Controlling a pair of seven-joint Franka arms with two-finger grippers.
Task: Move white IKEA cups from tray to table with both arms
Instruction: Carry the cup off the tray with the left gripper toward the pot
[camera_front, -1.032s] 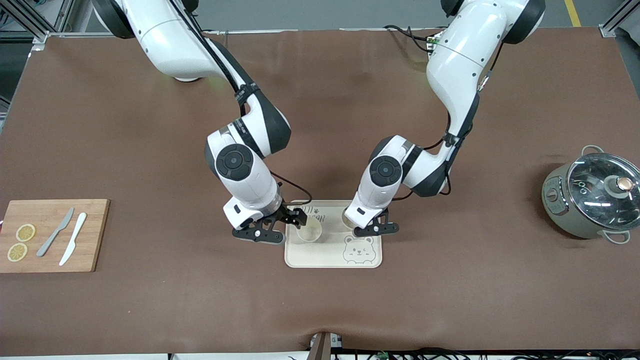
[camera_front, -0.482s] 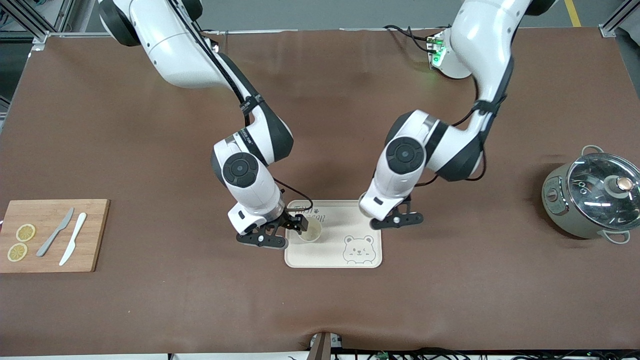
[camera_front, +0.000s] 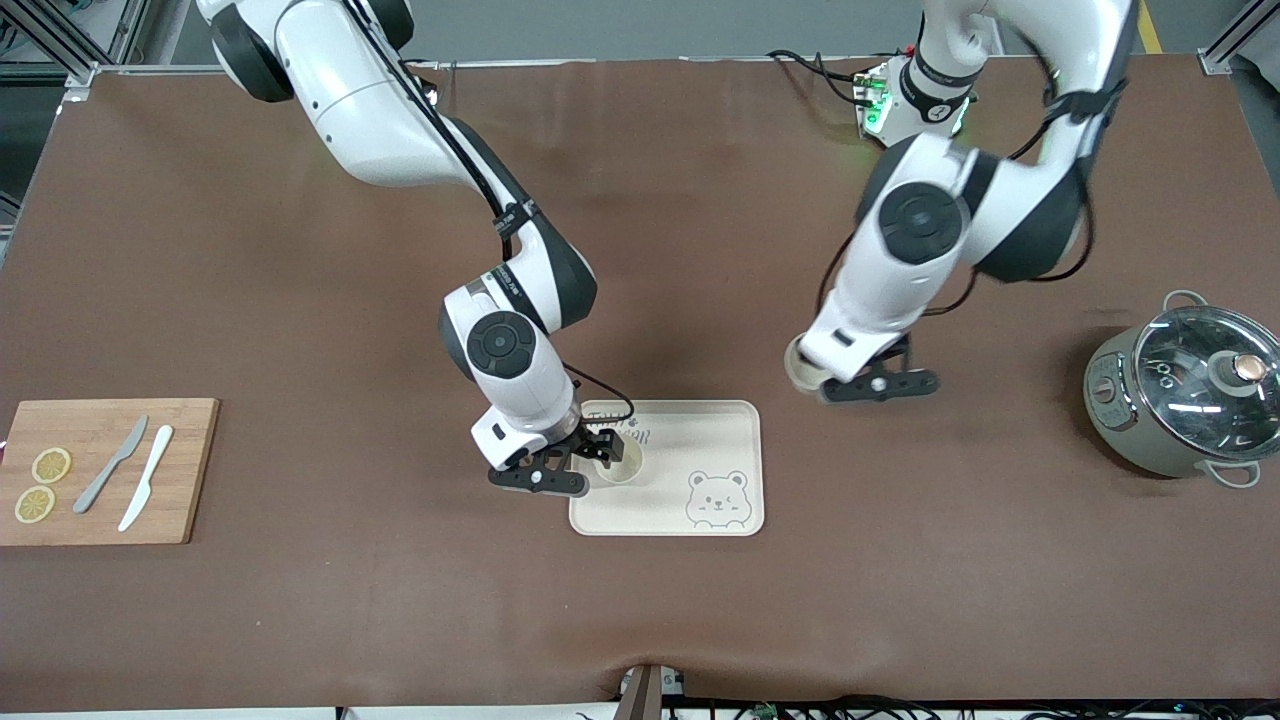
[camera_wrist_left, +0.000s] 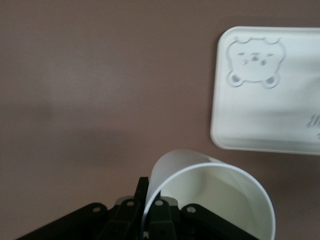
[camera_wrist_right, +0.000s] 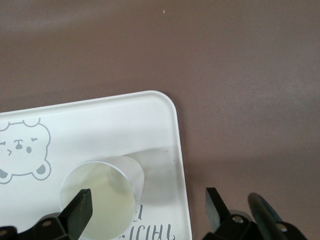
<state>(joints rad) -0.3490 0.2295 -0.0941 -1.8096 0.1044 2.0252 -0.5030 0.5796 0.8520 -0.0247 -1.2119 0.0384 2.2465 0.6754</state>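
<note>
Over bare table (camera_front: 300, 300) toward its own end, the left gripper (camera_front: 868, 385) now carries one cup (camera_front: 800, 366) clamped by its rim, lifted clear of the tray (camera_front: 700, 440), while the right gripper (camera_front: 570, 470) is open at the other cup (camera_front: 622, 462), ungrasped on the tray.

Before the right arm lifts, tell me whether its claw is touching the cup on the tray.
Cannot tell. In the right wrist view the right claw is open with a finger overlapping the cup on the tray; neither contact nor a gap shows.
</note>
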